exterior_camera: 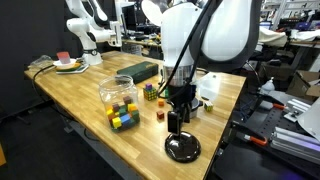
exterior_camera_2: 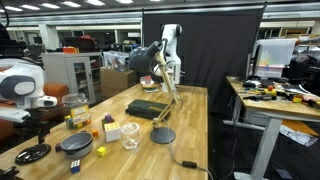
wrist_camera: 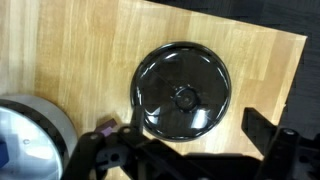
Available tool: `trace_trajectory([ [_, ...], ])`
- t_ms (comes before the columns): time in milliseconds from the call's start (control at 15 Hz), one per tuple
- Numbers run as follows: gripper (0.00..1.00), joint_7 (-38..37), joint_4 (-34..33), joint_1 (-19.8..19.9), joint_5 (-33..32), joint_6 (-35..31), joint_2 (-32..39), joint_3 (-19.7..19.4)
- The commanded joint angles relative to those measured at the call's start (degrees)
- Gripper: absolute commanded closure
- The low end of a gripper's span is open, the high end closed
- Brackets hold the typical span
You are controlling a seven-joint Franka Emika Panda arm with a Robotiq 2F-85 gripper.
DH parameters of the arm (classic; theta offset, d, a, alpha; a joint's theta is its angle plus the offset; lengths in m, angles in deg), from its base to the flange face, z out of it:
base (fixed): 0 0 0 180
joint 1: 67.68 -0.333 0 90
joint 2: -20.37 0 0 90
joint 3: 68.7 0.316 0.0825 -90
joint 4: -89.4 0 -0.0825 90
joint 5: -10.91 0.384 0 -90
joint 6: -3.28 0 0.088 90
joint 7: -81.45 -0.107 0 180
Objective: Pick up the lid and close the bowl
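Note:
The lid (wrist_camera: 182, 90), a dark glass disc with a centre knob, lies flat on the wooden table. It also shows in both exterior views (exterior_camera: 182, 148) (exterior_camera_2: 32, 153), near the table's corner. My gripper (wrist_camera: 180, 150) hangs open and empty just above it (exterior_camera: 176, 124), jaws spread wide and not touching it. The bowl (exterior_camera_2: 75, 145), silver-grey, stands close beside the lid. What seems to be the bowl shows at the lower left of the wrist view (wrist_camera: 35, 125). In the exterior view with the arm large in the middle, the arm partly hides it.
A clear tub of coloured blocks (exterior_camera: 118, 100) stands further along the table, with loose blocks (exterior_camera: 150, 92) and a red block (exterior_camera: 160, 115) near it. A black box (exterior_camera: 135, 70), a white box (exterior_camera_2: 112, 130), a glass cup (exterior_camera_2: 130, 137) and a grey disc (exterior_camera_2: 162, 135) also sit there.

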Motion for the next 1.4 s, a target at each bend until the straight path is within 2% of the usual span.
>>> trace_trajectory([
  [0,0.0,-1.88,-0.72,1.29,0.65,-0.03,1.54,1.65],
  [333,0.0,-2.53,-0.38,1.7,1.22,-0.33,3.98,2.35],
  [733,0.0,-0.88,-1.45,4.34,3.05,-0.3,6.48,5.16],
  [800,0.1,-0.85,-1.58,4.43,2.97,-0.23,6.63,5.27],
  [867,0.24,-0.94,-1.63,4.39,2.86,-0.3,6.71,5.24],
  [933,0.29,-0.92,-1.7,4.47,2.89,-0.47,6.83,5.3],
  [1067,0.29,-0.78,-2.05,4.6,2.82,-0.67,7.25,5.33],
  [1200,0.19,-0.93,-2.6,4.34,2.39,-0.84,7.51,4.8],
  [1333,0.15,-1.24,-3.48,4.03,1.91,-0.93,7.44,4.0],
])
